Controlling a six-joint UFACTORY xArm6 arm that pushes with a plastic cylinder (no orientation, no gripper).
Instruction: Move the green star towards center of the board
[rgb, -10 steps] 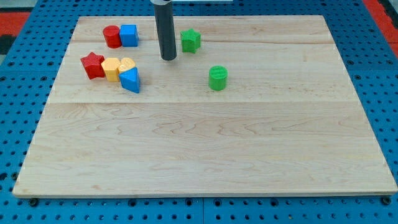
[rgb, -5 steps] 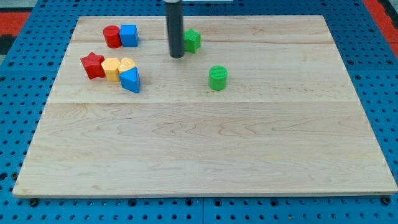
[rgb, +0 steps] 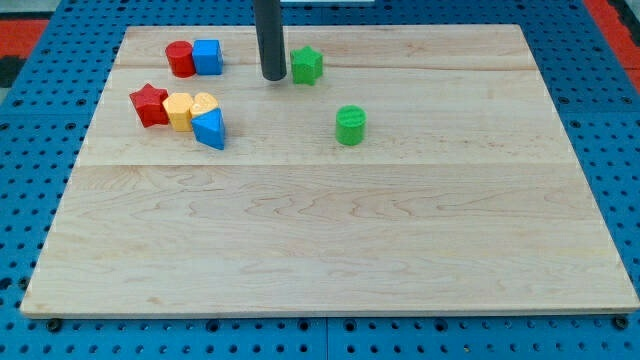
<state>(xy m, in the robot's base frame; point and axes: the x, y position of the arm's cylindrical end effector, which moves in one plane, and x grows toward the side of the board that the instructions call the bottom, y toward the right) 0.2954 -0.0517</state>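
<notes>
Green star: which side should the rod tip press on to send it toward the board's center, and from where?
Press the green star on its upper face, the side toward the view's top, since the center lies below it. My tip sits just to its left, so a push from here would slide it rightward. Probably circle above it first, then push down, slightly left of the green cylinder.

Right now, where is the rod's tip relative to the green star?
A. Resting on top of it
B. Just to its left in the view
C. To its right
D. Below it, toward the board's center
B: my tip sits just to the view's left of the green star.
</notes>
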